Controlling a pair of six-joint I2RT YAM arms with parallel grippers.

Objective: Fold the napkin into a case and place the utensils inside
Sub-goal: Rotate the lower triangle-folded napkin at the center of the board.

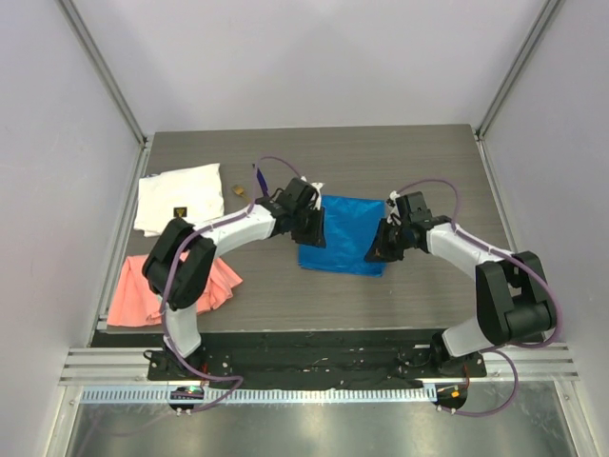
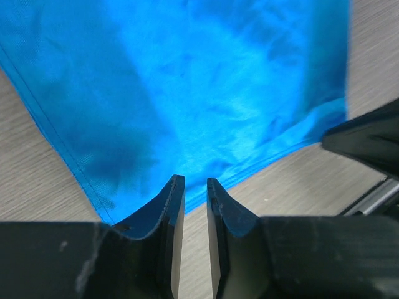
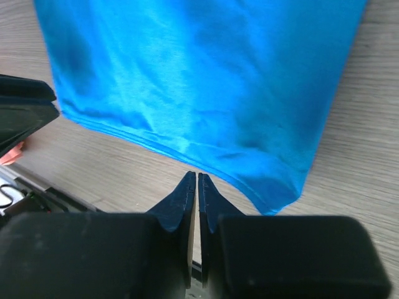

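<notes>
The blue napkin [image 1: 343,233] lies flat mid-table, at 3 o'clock from the left gripper [image 2: 195,187] and at 9 o'clock from the right gripper [image 3: 197,179]. The left jaws stand narrowly apart at its hem. The right jaws are pressed together, empty, just short of the edge.

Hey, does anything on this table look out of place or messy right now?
Nothing is spilled or damaged. The bright blue cloth napkin lies slightly askew to the table edges, and the salmon-pink cloth sits crumpled at the near left corner.
</notes>
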